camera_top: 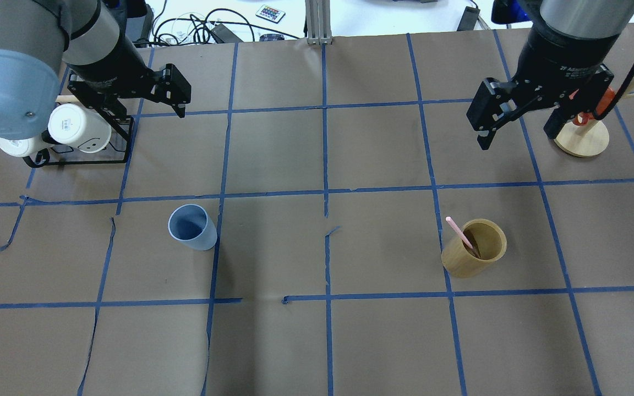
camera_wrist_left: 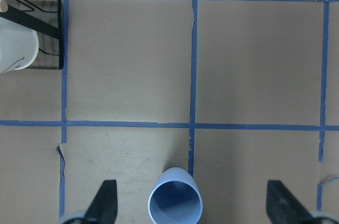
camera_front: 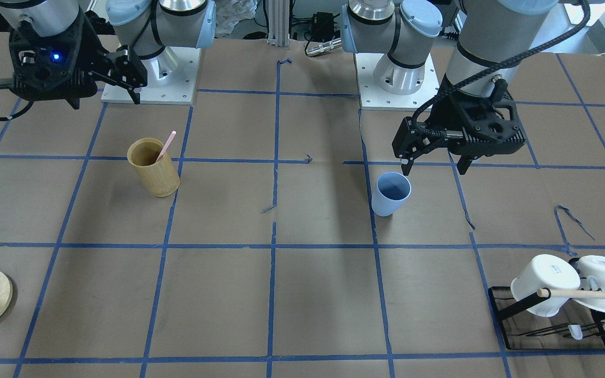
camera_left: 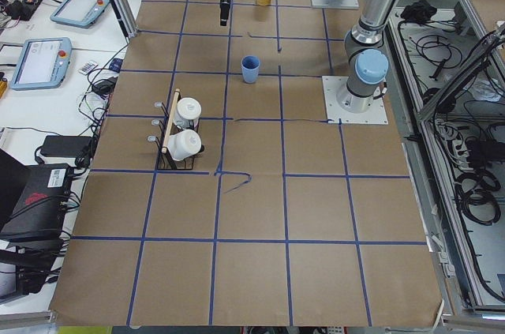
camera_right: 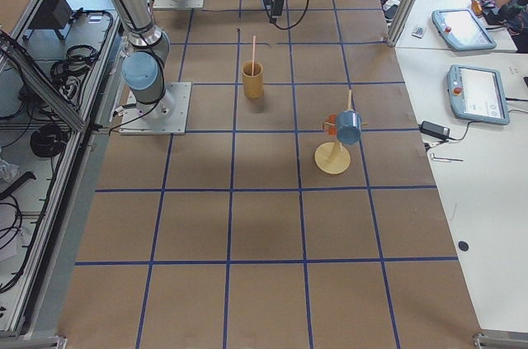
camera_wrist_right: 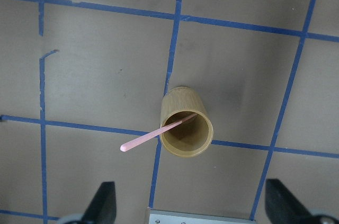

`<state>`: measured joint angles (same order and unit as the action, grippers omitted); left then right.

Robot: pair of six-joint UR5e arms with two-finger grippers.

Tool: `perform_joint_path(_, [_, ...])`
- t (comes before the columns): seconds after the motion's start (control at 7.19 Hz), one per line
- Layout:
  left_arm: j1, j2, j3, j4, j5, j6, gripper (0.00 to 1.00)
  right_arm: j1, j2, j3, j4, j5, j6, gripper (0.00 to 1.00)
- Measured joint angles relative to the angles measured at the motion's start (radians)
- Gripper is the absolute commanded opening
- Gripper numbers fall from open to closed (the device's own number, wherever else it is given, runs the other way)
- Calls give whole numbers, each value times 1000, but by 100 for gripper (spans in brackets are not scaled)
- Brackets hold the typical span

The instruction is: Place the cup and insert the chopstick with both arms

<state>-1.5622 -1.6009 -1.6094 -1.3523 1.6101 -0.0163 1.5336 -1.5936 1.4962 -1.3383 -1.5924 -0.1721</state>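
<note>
The light blue cup stands upright on the brown paper, also in the overhead view and the left wrist view. My left gripper hangs above it slightly on the side away from the robot, open and empty, and its fingers flank the cup in the wrist view. The pink chopstick leans inside the tan bamboo holder, also in the overhead view and the right wrist view. My right gripper is open and empty, high above the table and apart from the holder.
A black rack with two white mugs and a wooden rod sits on my left. A round wooden stand with an orange cup sits on my right. Blue tape lines grid the paper.
</note>
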Motion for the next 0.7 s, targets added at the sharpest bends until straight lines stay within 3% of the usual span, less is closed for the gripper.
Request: perform_joint_path(0.7, [-10,10,2,-1,8,20,100,2,-1,-5,-22,10,1,100])
